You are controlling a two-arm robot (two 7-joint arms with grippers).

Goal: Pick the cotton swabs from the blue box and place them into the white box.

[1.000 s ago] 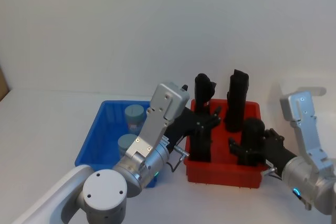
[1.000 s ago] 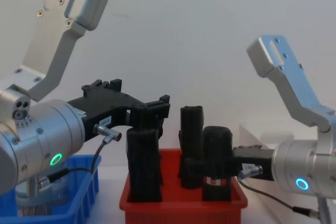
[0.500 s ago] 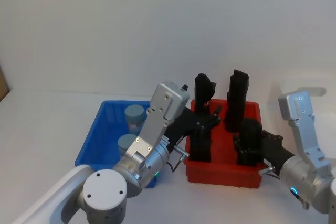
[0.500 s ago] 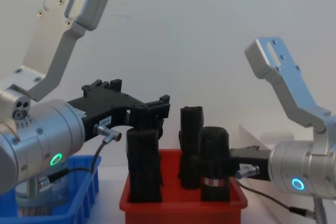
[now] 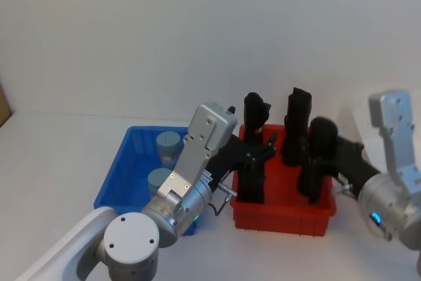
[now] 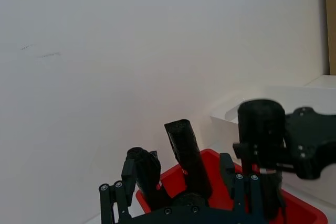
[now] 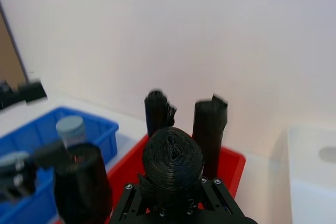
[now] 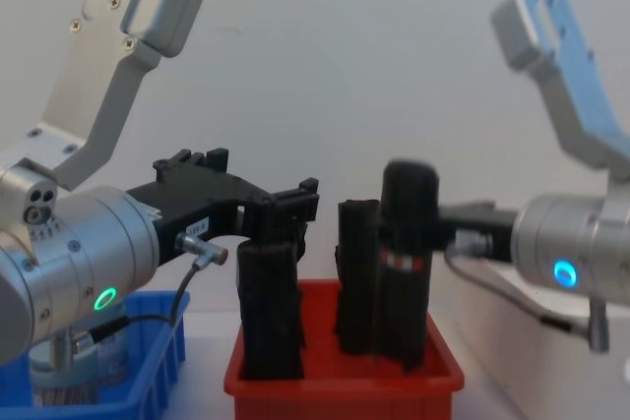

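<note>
Right claw [image 5: 318, 157] is clamped tight on a black roll [image 5: 320, 131] above the red bin [image 5: 283, 218], left claw [image 5: 255, 154] spread open, seemingly astride a second roll [image 5: 250, 187], while the cotton swabs [image 5: 168, 144] sit in the blue box [image 5: 113, 185].

Left arm [image 8: 69, 243], lower left, is gleaming silver, glowing a green ring; right arm [image 8: 581, 263], lower right, glowing blue. Screws are dotting angular brackets, grey cables trailing behind black left hand [image 8: 295, 206] and right hand [image 8: 448, 218].
</note>
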